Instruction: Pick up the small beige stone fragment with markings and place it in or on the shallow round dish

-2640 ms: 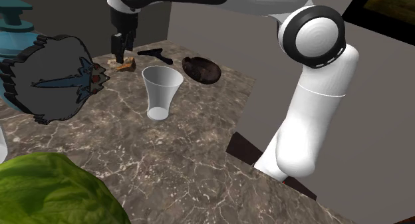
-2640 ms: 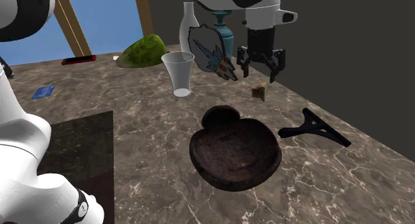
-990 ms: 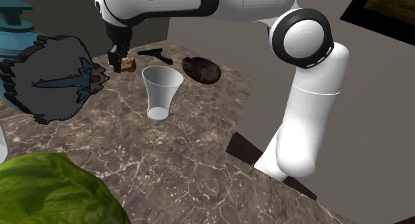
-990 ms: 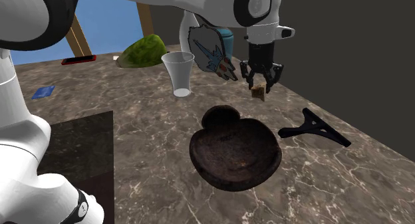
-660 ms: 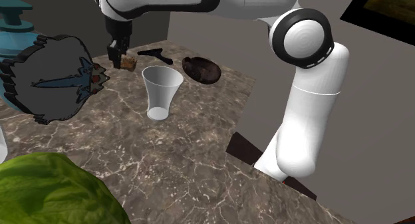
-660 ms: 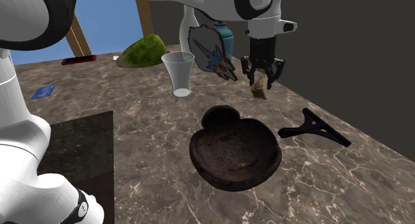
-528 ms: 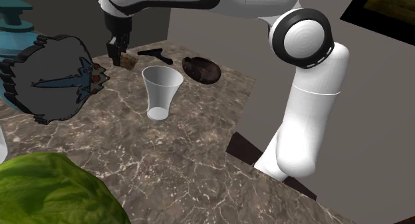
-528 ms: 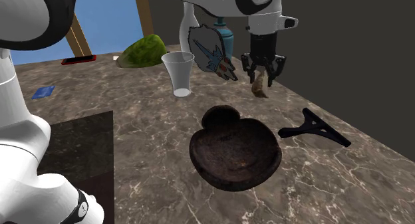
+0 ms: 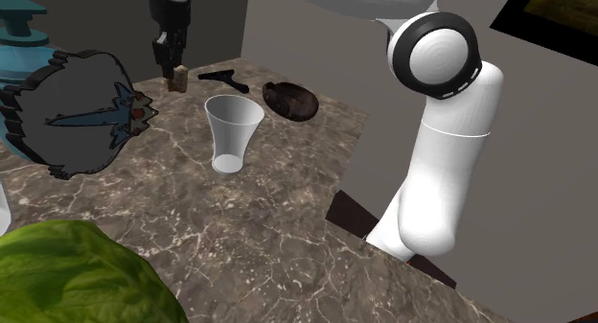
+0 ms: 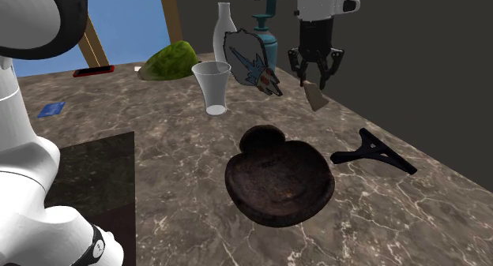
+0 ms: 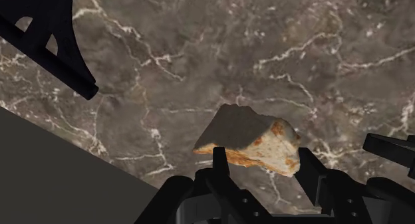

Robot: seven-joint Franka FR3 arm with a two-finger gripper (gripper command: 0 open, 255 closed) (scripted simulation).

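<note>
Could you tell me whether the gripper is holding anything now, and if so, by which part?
The gripper holds the beige stone fragment by its upper end; the rest hangs tilted below it, clear of the table.

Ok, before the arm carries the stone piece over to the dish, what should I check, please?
1. The stone fragment is clasped between the fingers of the gripper: ok.
2. The fragment is off the marble table: ok, it hangs above it.
3. The grip is firm: cannot tell; the fragment hangs tilted, held near its top.
4. The dish is free to receive it: ok, nothing lies in it.
5. The way to the dish is open: ok; the clear cup and the black tool stand aside.
</note>
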